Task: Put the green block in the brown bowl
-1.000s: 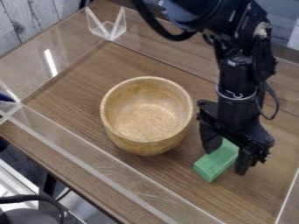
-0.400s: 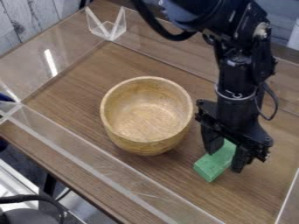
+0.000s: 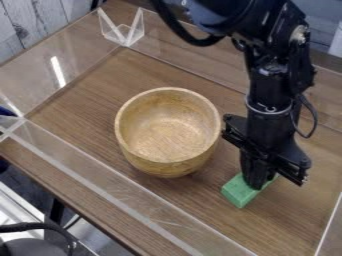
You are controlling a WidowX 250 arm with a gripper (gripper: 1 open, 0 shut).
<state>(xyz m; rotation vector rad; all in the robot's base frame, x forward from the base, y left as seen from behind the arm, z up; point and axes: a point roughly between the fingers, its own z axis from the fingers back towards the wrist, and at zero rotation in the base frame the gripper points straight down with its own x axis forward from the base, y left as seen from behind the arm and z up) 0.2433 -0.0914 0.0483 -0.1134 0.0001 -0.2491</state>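
Closing, the jaws (image 3: 258, 175) now hide the green block's (image 3: 242, 191) upper end.

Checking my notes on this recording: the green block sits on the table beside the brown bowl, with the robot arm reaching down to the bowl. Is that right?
Not quite: the camera view shows the robot arm reaching down to the green block, not to the brown bowl. The block does sit on the table beside the bowl.

arm reaching down | wrist upright | fingers (image 3: 235, 150) pointing downward, shut
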